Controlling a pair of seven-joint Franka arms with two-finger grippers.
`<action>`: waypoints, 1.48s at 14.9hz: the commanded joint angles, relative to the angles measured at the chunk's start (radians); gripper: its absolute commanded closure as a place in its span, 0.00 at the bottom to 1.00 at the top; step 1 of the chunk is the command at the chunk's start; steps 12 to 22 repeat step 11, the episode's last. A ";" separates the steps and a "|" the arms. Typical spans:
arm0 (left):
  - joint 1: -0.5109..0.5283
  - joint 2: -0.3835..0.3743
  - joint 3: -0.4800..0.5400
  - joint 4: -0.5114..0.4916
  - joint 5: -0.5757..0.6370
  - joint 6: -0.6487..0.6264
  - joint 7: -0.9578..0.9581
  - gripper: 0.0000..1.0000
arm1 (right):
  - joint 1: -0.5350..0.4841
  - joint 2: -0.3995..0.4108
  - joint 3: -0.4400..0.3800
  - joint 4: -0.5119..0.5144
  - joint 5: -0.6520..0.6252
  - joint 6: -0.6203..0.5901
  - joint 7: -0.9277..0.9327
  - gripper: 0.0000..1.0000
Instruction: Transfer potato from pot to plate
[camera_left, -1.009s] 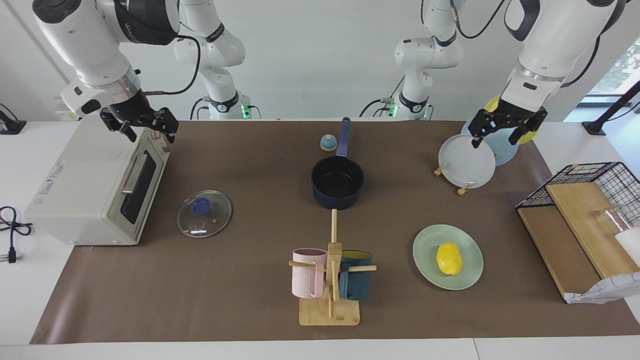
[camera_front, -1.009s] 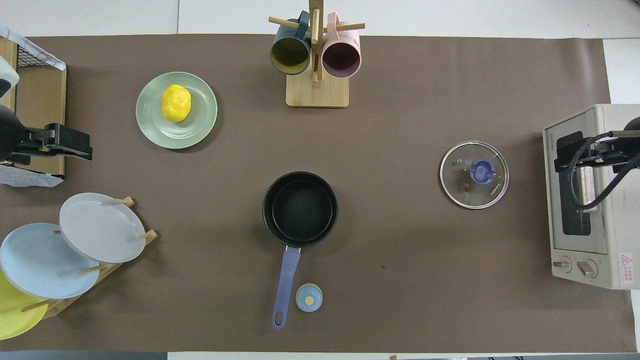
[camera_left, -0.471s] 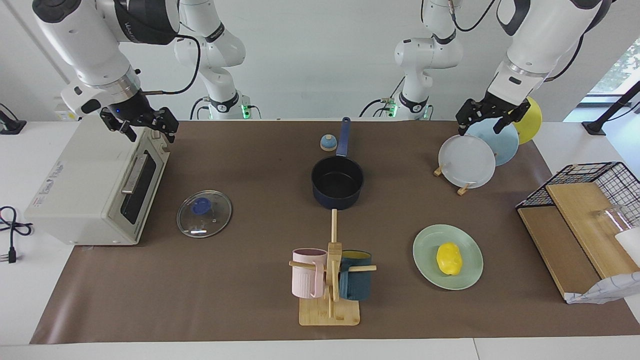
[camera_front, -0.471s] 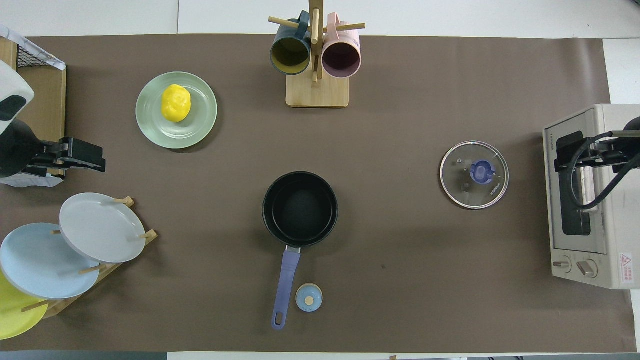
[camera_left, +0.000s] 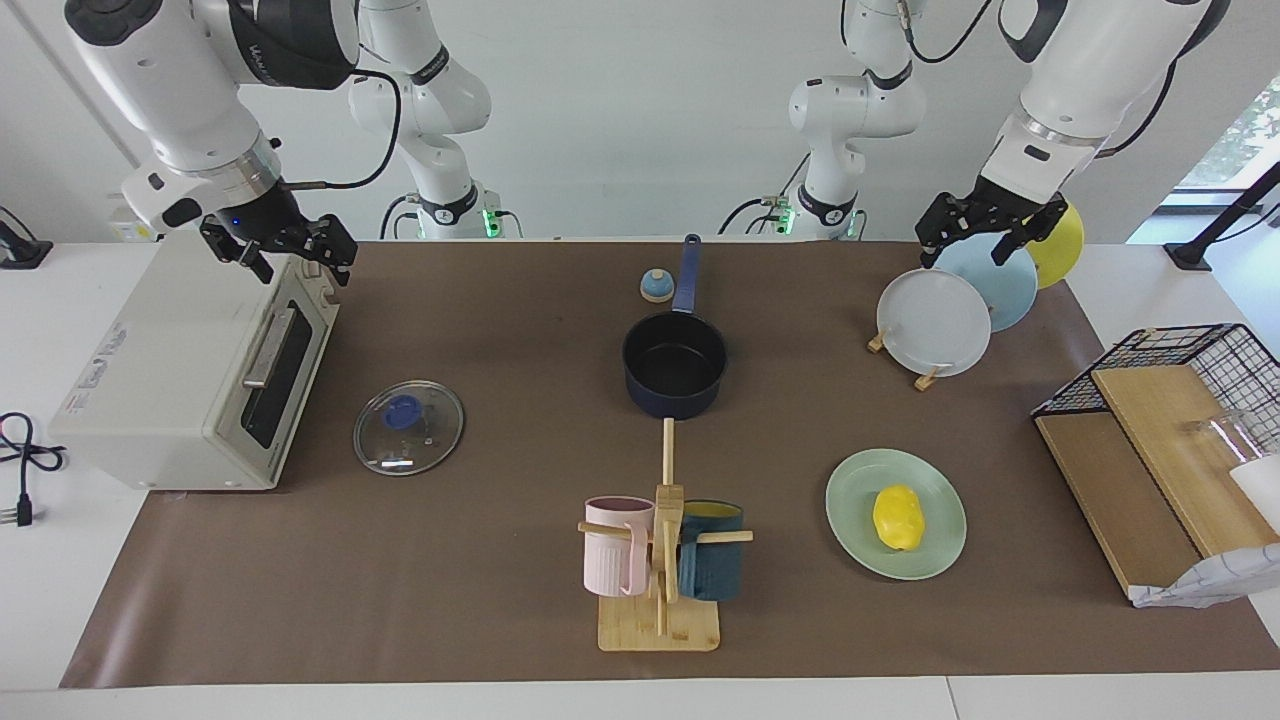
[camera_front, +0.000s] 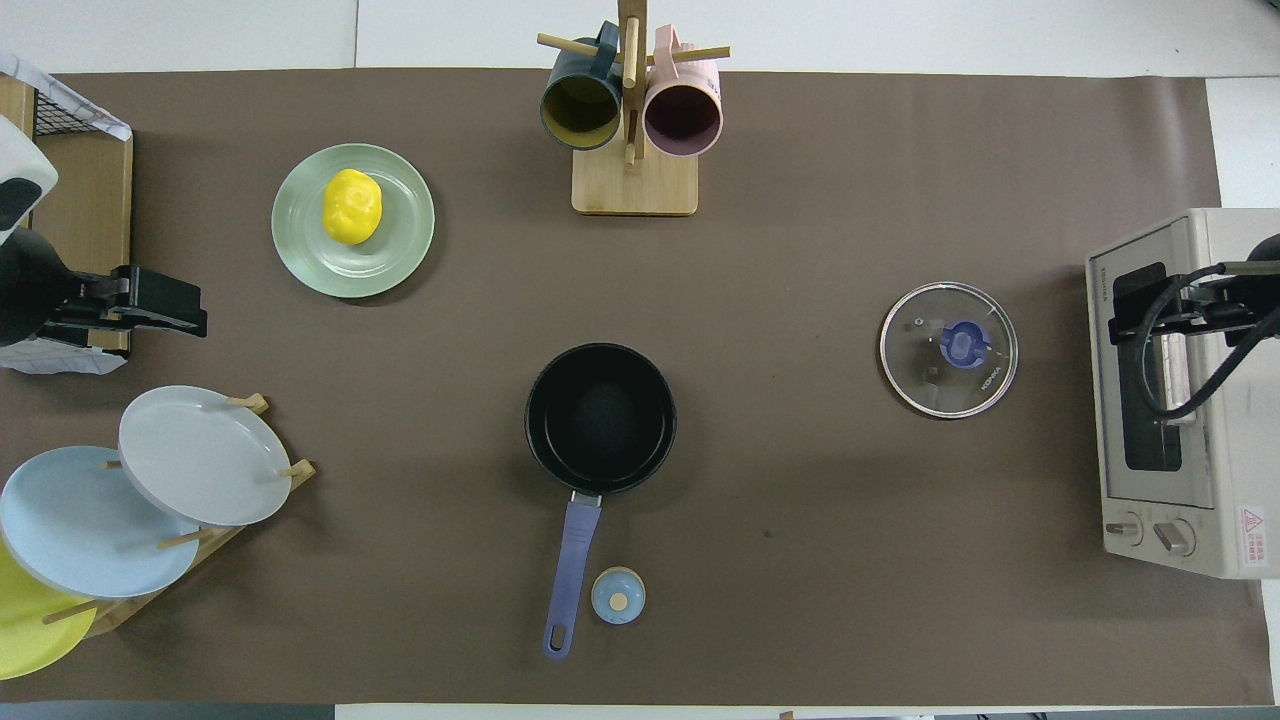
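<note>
The yellow potato (camera_left: 897, 517) lies on the mint-green plate (camera_left: 855, 485), also shown in the overhead view as potato (camera_front: 351, 206) and plate (camera_front: 400, 240). The navy pot (camera_left: 675, 365) stands empty in the middle of the mat, its blue handle (camera_front: 572, 560) pointing toward the robots. My left gripper (camera_left: 968, 250) is open and empty, up in the air over the plate rack; it also shows in the overhead view (camera_front: 195, 310). My right gripper (camera_left: 300, 268) is open and empty over the toaster oven and waits there.
A rack holds a grey-white plate (camera_left: 933, 322), a light blue plate (camera_left: 1005, 285) and a yellow plate (camera_left: 1062, 240). A glass lid (camera_left: 408, 427), a toaster oven (camera_left: 180, 370), a mug tree (camera_left: 662, 560), a small blue knob (camera_left: 656, 286) and a wire basket with boards (camera_left: 1170, 420) also stand here.
My left gripper shifted slightly sideways and still hangs at the same height over the rack. The right arm, potato, pot and plate have not moved.
</note>
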 joint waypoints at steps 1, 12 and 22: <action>0.029 -0.002 -0.013 -0.003 -0.007 -0.015 0.019 0.00 | -0.019 -0.013 0.011 -0.011 0.012 0.005 0.008 0.00; 0.043 -0.002 -0.013 -0.004 -0.007 -0.012 0.021 0.00 | -0.019 -0.012 0.013 -0.011 0.012 0.005 0.008 0.00; 0.043 -0.002 -0.013 -0.004 -0.007 -0.012 0.021 0.00 | -0.019 -0.012 0.013 -0.011 0.012 0.005 0.008 0.00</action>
